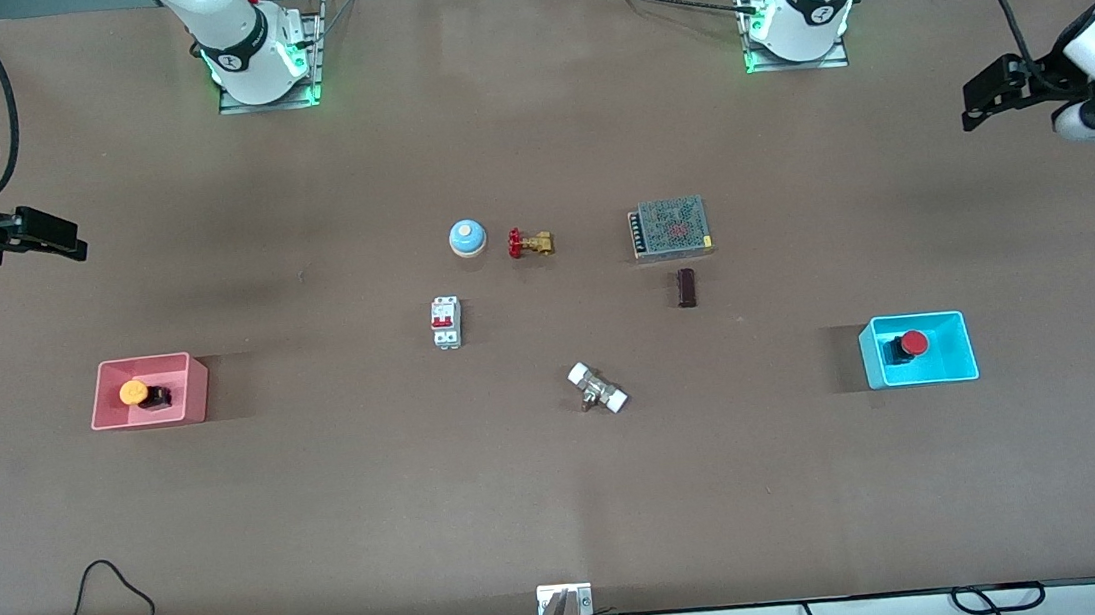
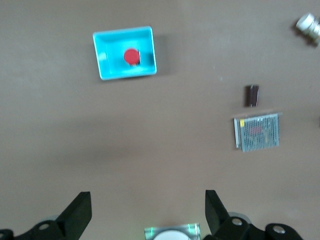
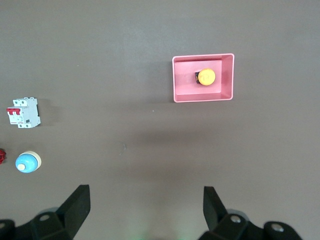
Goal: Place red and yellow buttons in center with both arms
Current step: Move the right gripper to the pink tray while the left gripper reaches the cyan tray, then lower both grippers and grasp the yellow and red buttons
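Note:
The red button (image 1: pixel 913 344) sits in a blue bin (image 1: pixel 955 371) toward the left arm's end of the table; the left wrist view shows it too (image 2: pixel 131 56). The orange-yellow button (image 1: pixel 136 392) sits in a pink bin (image 1: pixel 194 390) toward the right arm's end; it also shows in the right wrist view (image 3: pixel 206 76). My left gripper (image 1: pixel 975 106) is open and empty, up in the air over bare table near its end. My right gripper (image 1: pixel 69 243) is open and empty, up over bare table at its end. The center (image 1: pixel 549 327) is brown table.
Around the center lie a blue dome bell (image 1: pixel 467 238), a brass valve with red handle (image 1: pixel 529 243), a white breaker (image 1: pixel 446 322), a metal mesh box (image 1: pixel 670 227), a small dark block (image 1: pixel 686 287) and a white-capped fitting (image 1: pixel 597 388).

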{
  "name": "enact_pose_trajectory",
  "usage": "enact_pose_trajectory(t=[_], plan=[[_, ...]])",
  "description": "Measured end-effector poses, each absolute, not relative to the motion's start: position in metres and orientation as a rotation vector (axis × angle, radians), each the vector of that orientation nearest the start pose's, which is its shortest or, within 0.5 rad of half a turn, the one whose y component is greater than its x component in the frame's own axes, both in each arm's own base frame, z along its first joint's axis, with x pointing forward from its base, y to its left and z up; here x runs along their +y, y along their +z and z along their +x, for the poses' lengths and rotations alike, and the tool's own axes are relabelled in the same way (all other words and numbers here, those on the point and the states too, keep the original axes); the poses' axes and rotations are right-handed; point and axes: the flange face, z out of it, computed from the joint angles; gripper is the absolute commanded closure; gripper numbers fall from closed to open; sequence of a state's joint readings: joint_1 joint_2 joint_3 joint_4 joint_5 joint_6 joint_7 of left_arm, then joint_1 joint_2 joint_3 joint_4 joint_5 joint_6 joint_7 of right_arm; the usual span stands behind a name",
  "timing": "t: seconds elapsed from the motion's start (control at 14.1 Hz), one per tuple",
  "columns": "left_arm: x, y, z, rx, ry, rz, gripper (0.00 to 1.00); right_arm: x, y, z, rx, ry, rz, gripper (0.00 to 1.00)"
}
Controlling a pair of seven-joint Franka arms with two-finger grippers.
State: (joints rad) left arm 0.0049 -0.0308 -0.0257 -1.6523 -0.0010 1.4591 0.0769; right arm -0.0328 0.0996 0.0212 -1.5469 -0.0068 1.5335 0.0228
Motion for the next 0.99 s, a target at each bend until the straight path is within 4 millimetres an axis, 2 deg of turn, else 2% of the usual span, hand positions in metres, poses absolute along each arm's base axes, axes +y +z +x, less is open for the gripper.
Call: enact_pose_trajectory(t=[0.21, 0.43, 0.71, 0.99], plan=[[0.0, 0.548, 0.551, 0.123, 0.381, -3.126, 0.0, -0.01, 0.552, 0.592, 0.057, 0.182, -3.141, 0.0], [0.032, 0.491, 0.59, 0.052, 0.342, -3.141, 0.0, -0.023, 0.512, 0.608, 0.055, 0.197, -3.152, 0.0], [0.039, 0.408, 0.638, 0.063, 0.211, -3.138, 0.0, -0.067, 0.446, 0.636, -0.012, 0.19, -3.218, 0.0], [0.041, 0.333, 0.668, 0.127, 0.105, -3.099, 0.01, -0.112, 0.38, 0.66, -0.04, 0.1, -3.221, 0.0]])
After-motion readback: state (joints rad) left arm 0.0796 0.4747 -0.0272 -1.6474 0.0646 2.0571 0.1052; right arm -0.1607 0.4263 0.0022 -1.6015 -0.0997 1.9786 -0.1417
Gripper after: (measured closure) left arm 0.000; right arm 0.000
